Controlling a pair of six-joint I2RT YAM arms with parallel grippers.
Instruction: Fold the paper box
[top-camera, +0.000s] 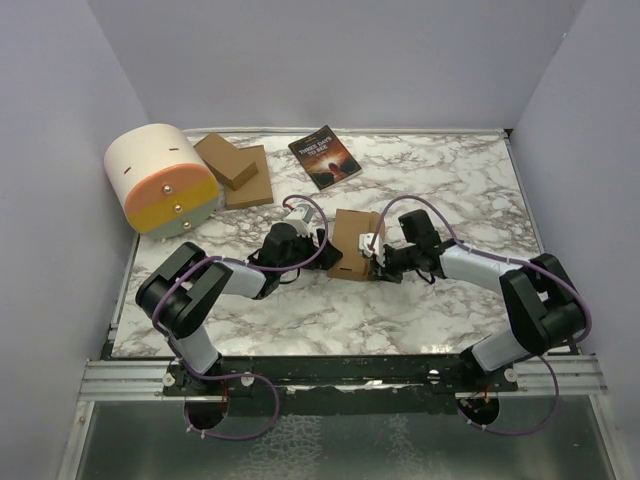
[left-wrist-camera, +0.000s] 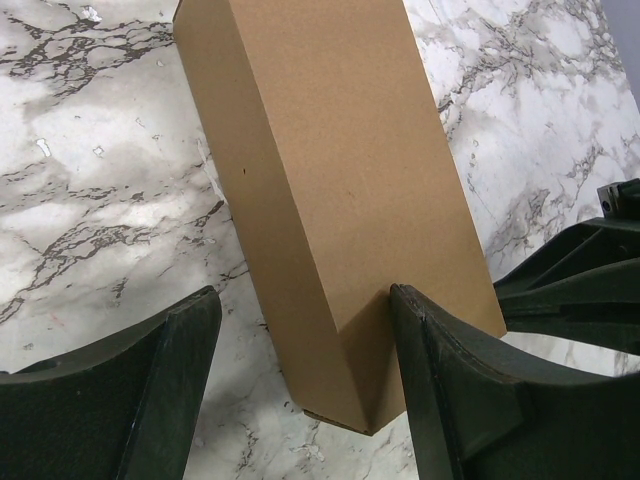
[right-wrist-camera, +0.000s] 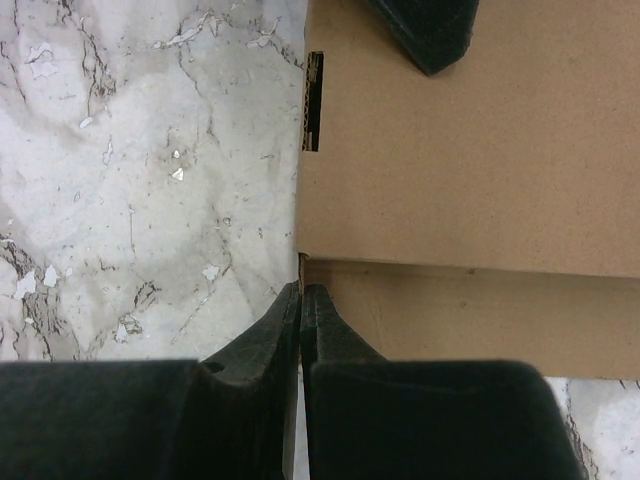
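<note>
The paper box (top-camera: 353, 243) is a brown, brick-shaped carton lying on the marble table between my two grippers. My left gripper (top-camera: 323, 246) is open and straddles the carton's near end (left-wrist-camera: 330, 200). Its right finger (left-wrist-camera: 440, 370) touches the box's side, while the left finger (left-wrist-camera: 170, 370) stands apart from it. My right gripper (top-camera: 373, 250) is at the carton's near end too, on its right side. It is shut (right-wrist-camera: 302, 290) on a thin cardboard edge at the lower corner of the box (right-wrist-camera: 450, 150). A slot shows in the box's edge there.
A cream, pink and yellow rounded container (top-camera: 160, 180) sits at the back left. A stack of flat brown cardboard pieces (top-camera: 236, 168) lies beside it, and a dark book (top-camera: 324, 157) lies behind the box. Grey walls enclose the marble table (top-camera: 470, 180).
</note>
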